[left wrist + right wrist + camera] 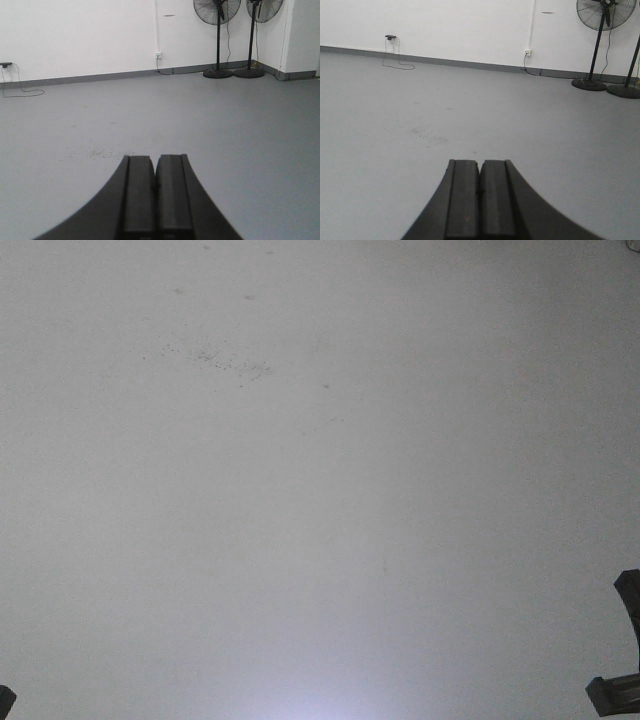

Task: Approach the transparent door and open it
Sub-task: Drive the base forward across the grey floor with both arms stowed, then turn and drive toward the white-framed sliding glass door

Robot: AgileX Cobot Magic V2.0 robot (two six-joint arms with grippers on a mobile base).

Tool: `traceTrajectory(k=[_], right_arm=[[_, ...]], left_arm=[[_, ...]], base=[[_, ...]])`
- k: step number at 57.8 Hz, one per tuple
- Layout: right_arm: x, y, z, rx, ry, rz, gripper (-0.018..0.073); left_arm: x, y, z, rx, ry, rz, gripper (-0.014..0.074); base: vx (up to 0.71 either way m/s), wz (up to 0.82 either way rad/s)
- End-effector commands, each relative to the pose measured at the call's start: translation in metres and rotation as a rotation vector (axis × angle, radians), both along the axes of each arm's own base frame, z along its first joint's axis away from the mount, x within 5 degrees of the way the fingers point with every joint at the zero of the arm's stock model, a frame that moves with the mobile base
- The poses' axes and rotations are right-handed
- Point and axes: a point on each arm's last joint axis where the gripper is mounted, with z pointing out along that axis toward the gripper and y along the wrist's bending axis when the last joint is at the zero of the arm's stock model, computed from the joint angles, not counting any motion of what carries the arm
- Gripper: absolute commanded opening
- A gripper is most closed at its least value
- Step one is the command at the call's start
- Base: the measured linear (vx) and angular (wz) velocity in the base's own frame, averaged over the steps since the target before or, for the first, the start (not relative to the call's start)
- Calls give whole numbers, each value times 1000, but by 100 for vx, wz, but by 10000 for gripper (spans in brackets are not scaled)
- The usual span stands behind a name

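The transparent door is out of view in every frame. My left gripper (155,159) is shut and empty, its two dark fingers pressed together over bare grey floor. My right gripper (481,163) is also shut and empty, pointing across the same floor toward a white wall. In the front view I see only grey floor, with a dark part of the right arm (622,660) at the right edge and a sliver of the left arm (5,702) at the bottom left corner.
Two black pedestal fans (218,30) stand at the far right by the white wall, also seen in the right wrist view (600,40). A wall socket with a cable (158,55) and a loose cable on the floor (22,91) lie along the skirting. A patch of dark specks (215,360) marks the floor.
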Motion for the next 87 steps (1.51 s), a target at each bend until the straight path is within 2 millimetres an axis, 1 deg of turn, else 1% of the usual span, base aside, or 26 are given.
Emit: traceTrajectory(k=[1, 29, 87], right_arm=[[0, -2, 6, 7, -86, -21, -5], [0, -2, 6, 6, -86, -21, -5], [0, -2, 6, 6, -86, -21, -5]], left_arm=[[-1, -1, 5, -27, -84, -14, 3], [-1, -1, 5, -27, -84, -14, 3], [-1, -1, 5, -27, -84, -14, 3]], base=[[34, 6], [40, 26], [49, 55]])
